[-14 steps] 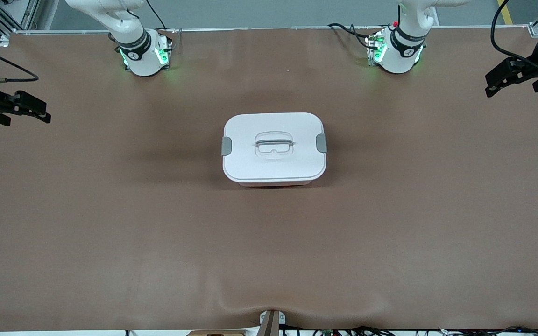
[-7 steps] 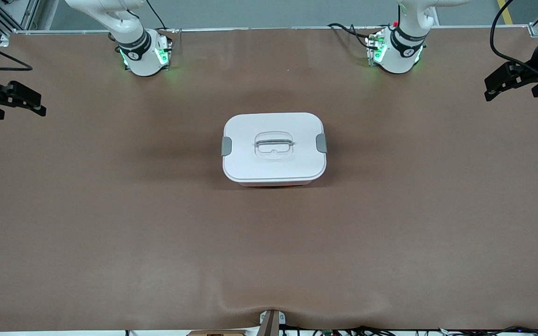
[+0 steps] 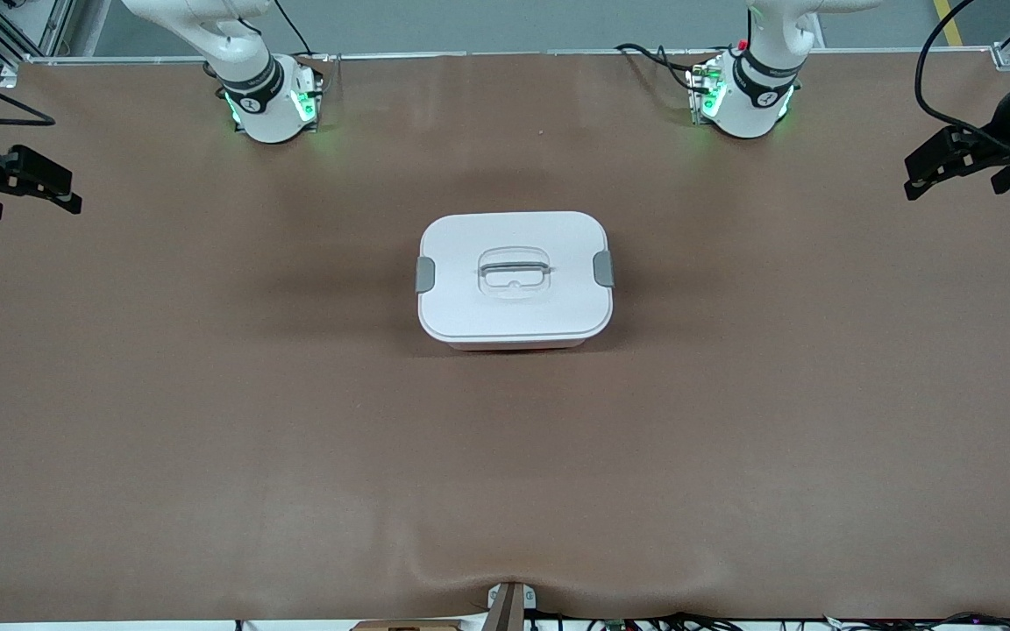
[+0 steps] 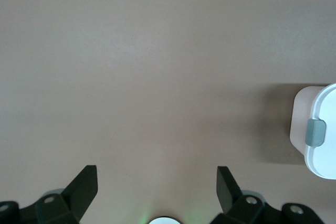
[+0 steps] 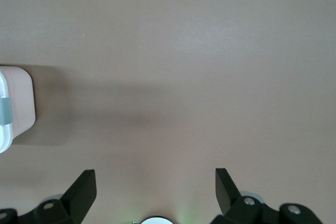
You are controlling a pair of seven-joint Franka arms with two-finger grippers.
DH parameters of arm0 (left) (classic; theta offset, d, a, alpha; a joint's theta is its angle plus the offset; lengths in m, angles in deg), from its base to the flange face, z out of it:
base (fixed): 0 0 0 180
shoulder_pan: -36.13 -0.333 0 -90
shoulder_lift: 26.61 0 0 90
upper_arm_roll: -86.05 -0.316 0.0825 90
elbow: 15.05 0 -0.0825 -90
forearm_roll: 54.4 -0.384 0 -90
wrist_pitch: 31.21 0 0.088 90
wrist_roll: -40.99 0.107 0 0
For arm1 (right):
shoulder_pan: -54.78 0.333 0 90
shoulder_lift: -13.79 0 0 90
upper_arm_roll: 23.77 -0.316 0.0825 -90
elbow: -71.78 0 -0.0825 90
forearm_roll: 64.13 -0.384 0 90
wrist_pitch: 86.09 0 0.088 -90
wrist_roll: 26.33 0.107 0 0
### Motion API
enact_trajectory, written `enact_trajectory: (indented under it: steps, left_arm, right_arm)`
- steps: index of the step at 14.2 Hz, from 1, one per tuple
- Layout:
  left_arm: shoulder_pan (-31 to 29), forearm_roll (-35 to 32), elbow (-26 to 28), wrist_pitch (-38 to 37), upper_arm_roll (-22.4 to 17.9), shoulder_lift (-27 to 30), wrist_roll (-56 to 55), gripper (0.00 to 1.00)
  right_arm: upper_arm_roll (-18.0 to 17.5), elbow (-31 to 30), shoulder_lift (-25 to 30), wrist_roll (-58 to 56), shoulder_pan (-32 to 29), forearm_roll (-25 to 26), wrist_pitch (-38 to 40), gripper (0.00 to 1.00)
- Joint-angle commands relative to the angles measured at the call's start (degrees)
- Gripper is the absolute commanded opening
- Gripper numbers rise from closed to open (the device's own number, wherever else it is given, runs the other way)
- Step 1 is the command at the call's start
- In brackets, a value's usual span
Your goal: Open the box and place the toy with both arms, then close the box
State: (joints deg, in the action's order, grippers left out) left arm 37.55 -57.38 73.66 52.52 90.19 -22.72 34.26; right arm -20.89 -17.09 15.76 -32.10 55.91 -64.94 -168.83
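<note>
So the box sits pretty much dead centre on the brown table, lid on, with a grey clip on each short end: one at 9 o'clock of the lid, toward the right arm's end, and the other at 3 o'clock, toward the left arm's end. The recessed handle is right in the middle of the lid. A sliver of the pale pink tub peeks out under the lid's nearer edge. The toy isn't anywhere I can see. The right gripper hangs over the table's edge at about 9 to 10 o'clock from the box, well apart from it, fingers spread wide with nothing between them. The left gripper is over the table's edge at roughly 2 to 3 o'clock, also well away, fingers spread wide and holding nothing.
</note>
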Motion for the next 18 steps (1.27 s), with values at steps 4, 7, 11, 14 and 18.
enact_trajectory:
  steps: [4, 7, 11, 14, 18]
  left_arm:
    - [-0.2, 1.0, 0.6, 2.0, -0.2, 0.5, 0.7, 1.00]
    - [-0.2, 1.0, 0.9, 2.4, -0.4, 0.4, 0.7, 1.00]
    - [-0.2, 1.0, 0.8, 2.5, -0.4, 0.3, 0.7, 1.00]
    - [-0.1, 1.0, 0.9, 3.1, -0.4, 0.1, 0.7, 1.00]
    - [0.1, 1.0, 0.1, 3.0, -0.4, -1.6, 0.6, 1.00]
  right_arm:
    - [0.2, 0.9, -0.1, 0.8, -0.1, 0.8, 3.3, 1.00]
    - [0.3, 0.9, -0.3, 0.8, -0.9, 1.0, 3.3, 1.00]
    - [0.2, 1.0, -0.6, 0.8, -1.2, 1.0, 2.4, 1.00]
    - [0.1, 0.9, -0.7, 0.8, -1.0, 1.0, 1.8, 1.00]
    - [0.1, 0.6, -0.7, 0.8, -1.0, 1.0, 2.3, 1.00]
